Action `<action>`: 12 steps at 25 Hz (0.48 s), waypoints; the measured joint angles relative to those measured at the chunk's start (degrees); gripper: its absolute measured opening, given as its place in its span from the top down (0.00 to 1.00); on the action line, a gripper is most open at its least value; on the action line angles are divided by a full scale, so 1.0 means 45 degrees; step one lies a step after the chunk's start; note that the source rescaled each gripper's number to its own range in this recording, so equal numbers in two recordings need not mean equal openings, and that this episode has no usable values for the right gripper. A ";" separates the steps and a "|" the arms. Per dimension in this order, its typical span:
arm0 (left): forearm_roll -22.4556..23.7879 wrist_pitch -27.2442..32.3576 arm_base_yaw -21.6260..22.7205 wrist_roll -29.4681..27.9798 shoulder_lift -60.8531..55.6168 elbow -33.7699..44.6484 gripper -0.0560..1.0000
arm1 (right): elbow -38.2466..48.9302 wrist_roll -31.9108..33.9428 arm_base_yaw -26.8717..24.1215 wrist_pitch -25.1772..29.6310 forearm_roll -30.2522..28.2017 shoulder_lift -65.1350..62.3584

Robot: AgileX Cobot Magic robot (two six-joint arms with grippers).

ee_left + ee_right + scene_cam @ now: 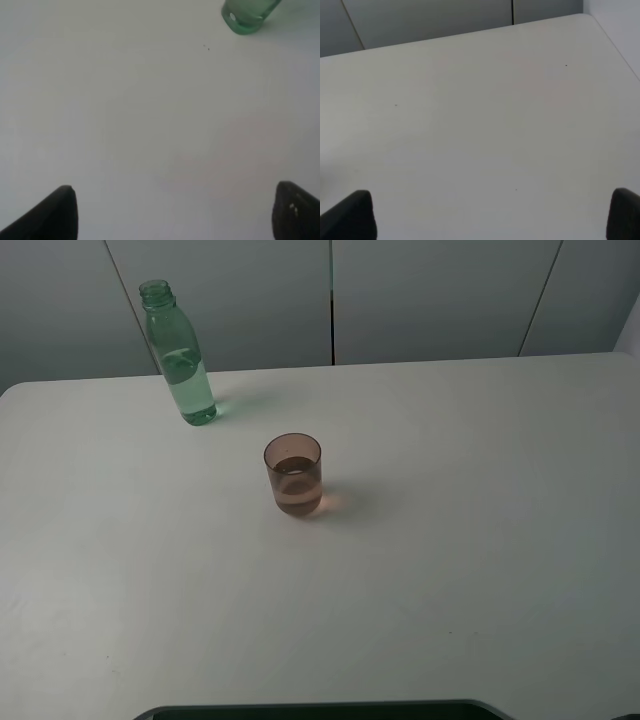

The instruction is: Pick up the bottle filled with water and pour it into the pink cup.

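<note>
Far left of the white table (480, 570), near the back edge: the bottle (181, 360), upright, uncapped, standing free, nothing touching it. Roughly half full of the water (190, 392), level sitting mid-body. Upright and open-necked, so ready for a side grasp on the body with no cap step first.

Toward centre, nearer the front: the pink cup (293, 475), upright, mouth open, apart from the bottle with bare table between. Already some liquid in the lower part, surface visible through the wall. Judging by that, either a partial pour done or a pre-filled cup; cannot tell which. Gap between the two leaves room to tilt the bottle over the rim without knocking the cup.

Neither arm visible in the high view; both off-frame, the left moving, the right still.

Left gripper (175, 212): fingers spread wide, holding nothing, only dark fingertips (55, 215) at the frame edges. Bottle base (247, 15) just in sight well ahead, so pointed roughly at the target but far off.

Right gripper (492, 215): also spread wide, holding nothing, looking at bare table and the back wall panels (435, 20). No task object in its view.

Likely next: left arm reach, being the nearer side.
</note>
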 joint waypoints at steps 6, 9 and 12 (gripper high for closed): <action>0.0000 0.0024 0.0000 0.0079 -0.2801 0.2481 0.01 | 0.0000 0.0000 0.0000 0.0000 0.0000 0.0000; 0.0000 0.0048 0.0000 0.0079 -0.3973 0.3577 0.01 | 0.0000 0.0000 0.0000 0.0000 0.0000 0.0000; 0.0000 0.0048 0.0000 0.0255 -0.5053 0.4577 0.01 | 0.0000 0.0000 0.0000 0.0000 0.0000 0.0000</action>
